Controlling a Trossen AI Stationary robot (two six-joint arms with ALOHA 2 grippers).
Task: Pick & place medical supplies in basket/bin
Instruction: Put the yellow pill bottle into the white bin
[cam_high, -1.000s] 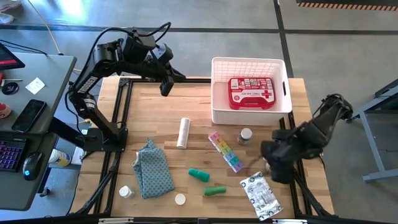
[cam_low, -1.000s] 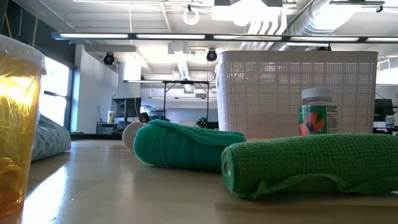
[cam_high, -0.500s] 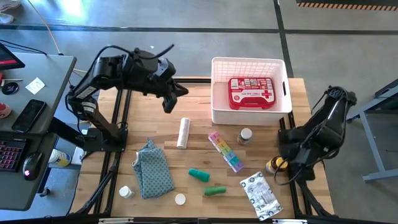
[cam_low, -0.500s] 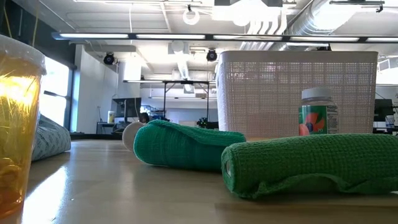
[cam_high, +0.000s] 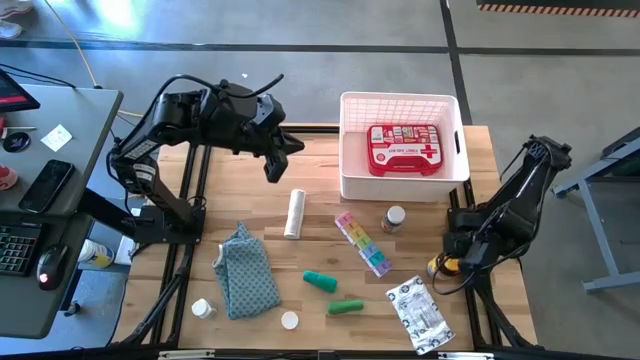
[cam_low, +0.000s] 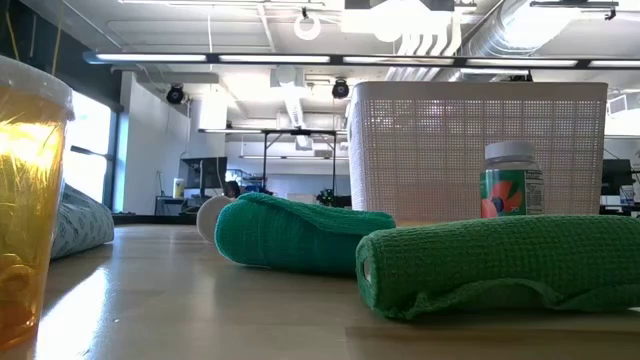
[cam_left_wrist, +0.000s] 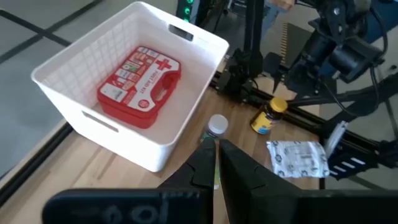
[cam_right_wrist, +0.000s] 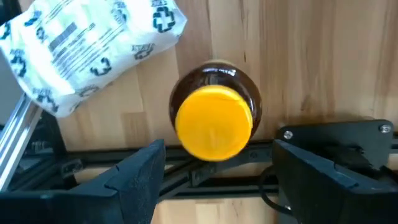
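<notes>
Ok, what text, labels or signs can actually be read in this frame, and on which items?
Red case in the bin: red cross; its print reads "FIRST AID KIT".
White packet: cross marks and lines of print, too blurred to read.
Yellow-capped bottle: blue label, unreadable.
White-capped bottle: picture label, no legible words.
Nothing else can be quoted.

The red first-aid case in the white bin is showing a red cross and the words "FIRST AID KIT". The silver-white packet is bearing cross emblems and illegible lines of text.
</notes>
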